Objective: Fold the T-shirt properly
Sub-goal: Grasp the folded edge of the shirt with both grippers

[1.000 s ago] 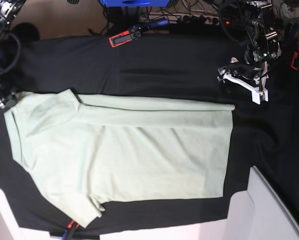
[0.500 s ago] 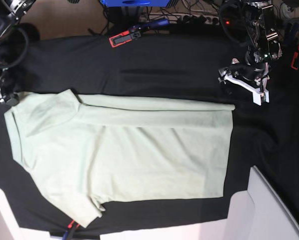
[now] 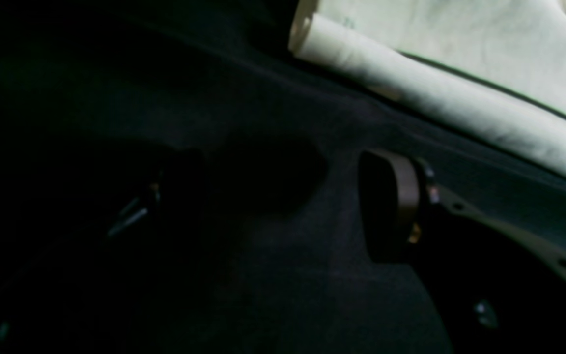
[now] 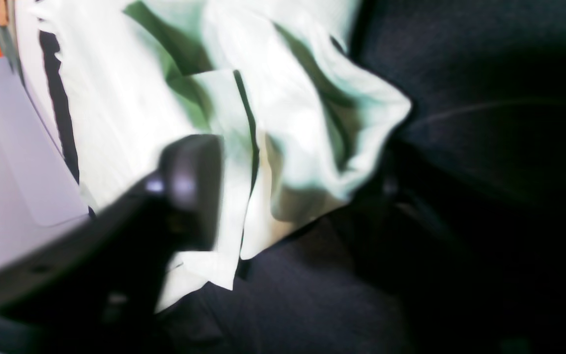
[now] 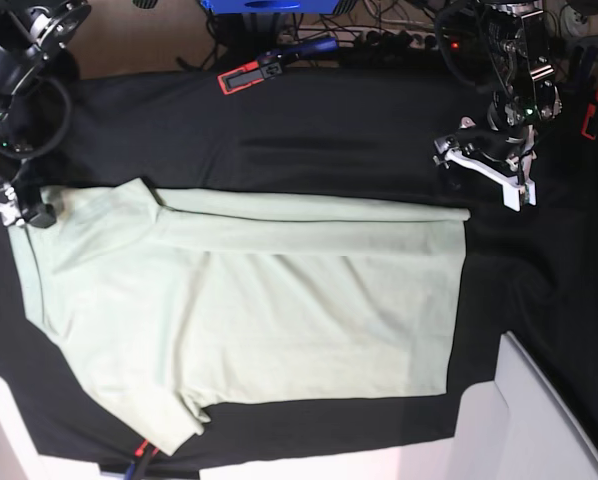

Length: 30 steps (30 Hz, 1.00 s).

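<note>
The T-shirt [image 5: 249,310] lies spread flat on the black cloth [image 5: 309,130] covering the bench, collar end to the left and hem to the right, its far edge folded over in a long narrow strip. The left gripper [image 5: 484,168] hovers over bare cloth just beyond the shirt's far right corner, fingers spread and empty. The right gripper [image 5: 19,208] sits at the shirt's far left corner; its fingers [image 4: 192,182] are still open and do not yet pinch the fabric.
</note>
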{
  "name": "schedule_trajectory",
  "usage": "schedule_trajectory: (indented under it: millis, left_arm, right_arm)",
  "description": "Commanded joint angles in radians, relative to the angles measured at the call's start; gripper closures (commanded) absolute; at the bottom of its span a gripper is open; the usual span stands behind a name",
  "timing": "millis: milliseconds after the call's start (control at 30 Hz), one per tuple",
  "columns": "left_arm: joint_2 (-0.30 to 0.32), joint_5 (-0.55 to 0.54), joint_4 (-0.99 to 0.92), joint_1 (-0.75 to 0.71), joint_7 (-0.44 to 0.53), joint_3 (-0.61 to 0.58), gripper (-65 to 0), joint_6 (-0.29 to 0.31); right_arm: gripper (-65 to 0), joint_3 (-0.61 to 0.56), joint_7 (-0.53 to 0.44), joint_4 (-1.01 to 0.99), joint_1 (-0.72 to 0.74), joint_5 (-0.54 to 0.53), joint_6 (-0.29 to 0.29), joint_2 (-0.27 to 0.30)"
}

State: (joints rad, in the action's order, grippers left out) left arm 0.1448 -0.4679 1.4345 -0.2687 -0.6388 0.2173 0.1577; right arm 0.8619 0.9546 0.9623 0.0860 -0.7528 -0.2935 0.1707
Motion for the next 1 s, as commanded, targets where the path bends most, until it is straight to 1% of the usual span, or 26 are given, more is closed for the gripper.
schedule_trajectory:
  millis: [0,100,167,200,367,600,633,733,767,867,967]
  left_arm:
    - [0.011,-0.005,0.015,0.007,0.017,0.004,-47.4,0.004]
    - [0.011,-0.005,0.015,0.010,0.017,0.004,-47.4,0.006]
    - [0.011,-0.005,0.013,0.026,0.017,0.001,-47.4,0.006]
    - [0.011,-0.005,0.013,0.029,0.017,0.001,-47.4,0.006]
    - [0.008,-0.009,0.009,0.056,0.017,0.004,-47.5,0.006]
    - [-0.052,-0.009,0.013,0.085,0.018,0.006,-47.7,0.006]
    - [-0.060,-0.009,0.013,0.092,0.018,0.006,-48.9,0.006]
    - [-0.072,-0.009,0.005,0.098,0.018,0.006,-57.6,0.006]
    - [-0.080,-0.009,0.005,0.099,0.020,0.008,-59.3,0.006]
    - [-0.095,-0.009,0.005,0.113,0.020,0.049,-60.5,0.006]
    - [-0.126,-0.009,0.005,0.128,0.020,0.127,-60.5,0.006]
  right_arm:
    - [-27.6,0.001,-0.004,0.011,0.016,-0.018,-0.006,0.017]
    - [-11.5,0.001,-0.006,-0.026,0.027,-0.017,-0.006,0.020]
    - [-2.2,0.001,-0.006,-0.062,0.034,-0.017,-0.008,0.033]
    - [0.0,0.001,-0.006,-0.081,0.039,-0.017,-0.008,0.036]
    - [-0.1,0.001,-0.006,-0.127,0.041,-0.017,-0.008,0.042]
    - [0.0,0.001,-0.003,-0.127,0.037,-0.017,-0.008,0.042]
    - [0.0,0.001,-0.003,-0.127,0.036,-0.017,-0.008,0.043]
    - [0.0,0.001,-0.001,-0.127,0.036,-0.017,-0.008,0.043]
    - [0.0,0.001,-0.001,-0.127,0.036,-0.017,-0.014,0.043]
    - [0.0,0.001,0.002,-0.127,0.036,-0.017,-0.063,0.043]
    - [0.0,0.001,0.002,-0.127,0.036,-0.017,-0.072,0.043]
